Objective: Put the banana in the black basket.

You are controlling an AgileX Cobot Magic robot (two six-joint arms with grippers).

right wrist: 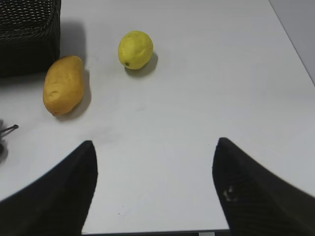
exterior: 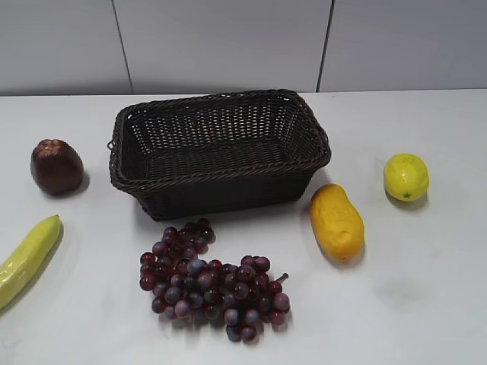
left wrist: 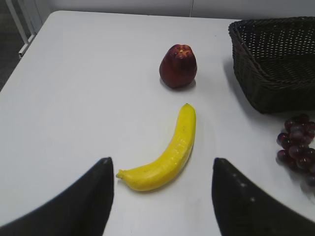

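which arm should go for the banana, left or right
Left. The banana lies just ahead of the open left gripper, on the table's left side. The right gripper, also open, faces only the lemon and mango.

the basket [exterior: 219, 152] stands at the back middle of the bench [exterior: 426, 304]. the banana [exterior: 27, 258] lies at the left edge, the grapes [exterior: 213, 283] before the basket, the lemon [exterior: 405, 176] toward the right edge.
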